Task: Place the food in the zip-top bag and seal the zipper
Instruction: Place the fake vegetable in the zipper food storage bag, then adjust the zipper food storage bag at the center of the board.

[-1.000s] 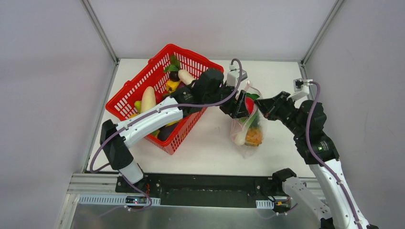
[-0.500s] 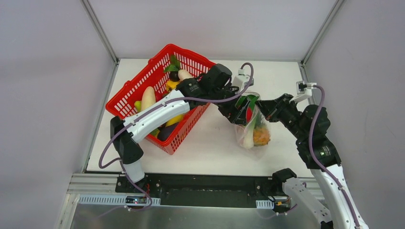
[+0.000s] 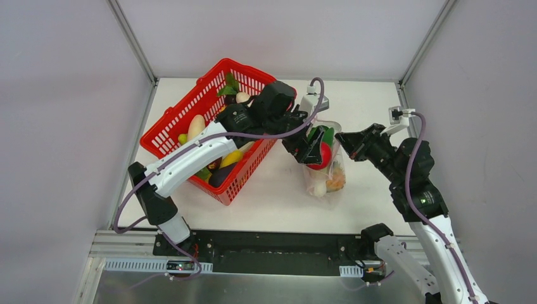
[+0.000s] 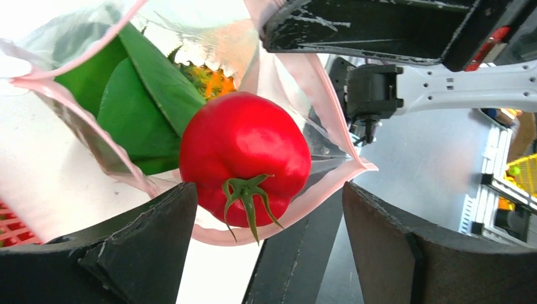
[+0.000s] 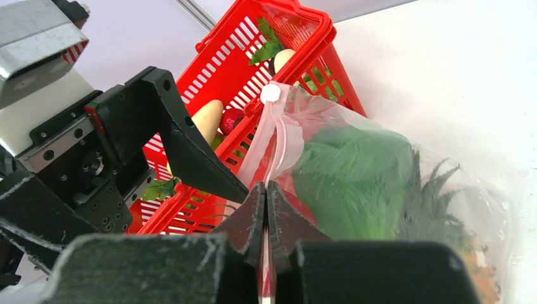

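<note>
The clear zip-top bag (image 3: 326,180) hangs upright right of the basket, with an orange pineapple (image 3: 335,180), a white radish (image 3: 318,188) and a green leafy vegetable (image 5: 354,171) inside. My right gripper (image 3: 345,142) is shut on the pink zipper strip (image 5: 278,136) at the mouth and holds it up (image 5: 266,190). My left gripper (image 3: 308,147) is open at the mouth. The red fruit (image 4: 244,158) sits in the mouth just beyond the wide-apart fingers (image 4: 133,253), which do not touch it. The zipper (image 4: 316,196) is open.
The red mesh basket (image 3: 190,95) stands at the back left, under my left arm. It holds a white radish (image 3: 196,126), a yellow piece (image 3: 231,158), a dark eggplant (image 3: 221,174) and leaves (image 3: 229,85). Grey walls close in the white table (image 3: 272,196).
The bag and both grippers swung right, then back left. The red fruit now shows lower in the bag's mouth, free of the left fingers.
</note>
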You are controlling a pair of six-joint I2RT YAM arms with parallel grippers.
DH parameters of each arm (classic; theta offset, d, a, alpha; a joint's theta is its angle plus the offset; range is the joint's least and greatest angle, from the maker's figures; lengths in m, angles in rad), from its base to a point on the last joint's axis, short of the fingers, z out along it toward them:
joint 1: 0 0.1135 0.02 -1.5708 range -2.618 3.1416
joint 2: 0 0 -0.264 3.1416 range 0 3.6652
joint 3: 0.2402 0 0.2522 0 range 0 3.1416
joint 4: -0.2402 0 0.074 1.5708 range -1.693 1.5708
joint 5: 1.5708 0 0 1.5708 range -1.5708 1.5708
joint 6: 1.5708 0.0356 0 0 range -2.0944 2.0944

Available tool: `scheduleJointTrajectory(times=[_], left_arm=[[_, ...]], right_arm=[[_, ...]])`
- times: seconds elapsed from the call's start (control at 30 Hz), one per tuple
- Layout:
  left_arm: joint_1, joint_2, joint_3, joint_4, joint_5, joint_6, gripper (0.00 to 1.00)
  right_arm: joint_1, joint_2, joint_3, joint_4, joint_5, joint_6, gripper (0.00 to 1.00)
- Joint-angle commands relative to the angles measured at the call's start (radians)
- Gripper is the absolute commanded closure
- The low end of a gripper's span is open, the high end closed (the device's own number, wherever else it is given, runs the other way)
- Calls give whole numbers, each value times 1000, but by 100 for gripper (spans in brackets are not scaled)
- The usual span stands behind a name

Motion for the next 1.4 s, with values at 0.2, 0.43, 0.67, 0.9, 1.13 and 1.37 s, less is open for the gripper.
scheduleJointTrajectory(times=[0.2, 0.43, 0.67, 0.9, 1.13, 1.37], left_arm=[[-7, -143, -88, 75, -256, -27, 21], [-6, -257, -209, 199, -334, -55, 21], [-5, -251, -254, 133, -470, -110, 29], [27, -186, -302, 201, -400, -249, 44], [40, -139, -286, 214, -338, -275, 76], [40, -182, -179, 206, -279, -242, 100]], right_arm=[[4, -19, 15, 110, -11, 4, 100], [3, -17, 19, 109, -9, 2, 100], [4, -21, 17, 109, -10, 4, 100], [4, -23, 16, 110, -12, 7, 100], [3, -27, 16, 101, -10, 3, 100], [4, -6, 28, 73, -50, -42, 100]])
